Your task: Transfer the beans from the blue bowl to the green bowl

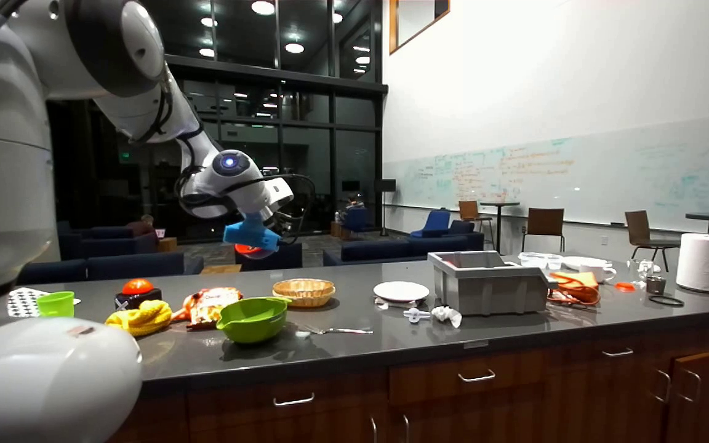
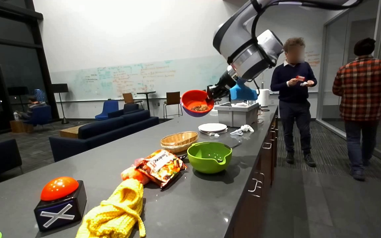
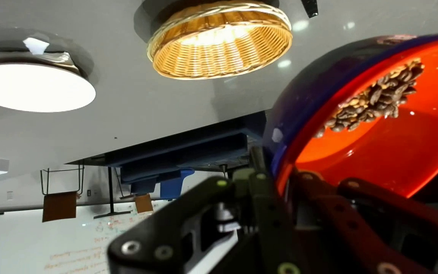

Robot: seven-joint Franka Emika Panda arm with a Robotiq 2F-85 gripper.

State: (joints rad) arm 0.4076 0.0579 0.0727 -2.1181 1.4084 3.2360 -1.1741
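Wrist view | tool [image 3: 281, 173] gripping tilted blue bowl [image 3: 386, 154], beans [image 3: 378, 99] inside | both exterior views: green bowl [image 2: 207, 166] on counter [image 2: 197, 195]

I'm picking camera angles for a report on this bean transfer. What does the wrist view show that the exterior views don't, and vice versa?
Only the wrist view: the beans as separate dark brown and tan pieces (elsewhere at most a small brownish heap), and a clear close-up of the claw gripping the rim of the blue bowl.

Only the exterior views: the green bowl, orange-red push button and yellow knitted bundle, in both of them.

Shared by all: the blue bowl, wicker basket, white plate and whiteboard.
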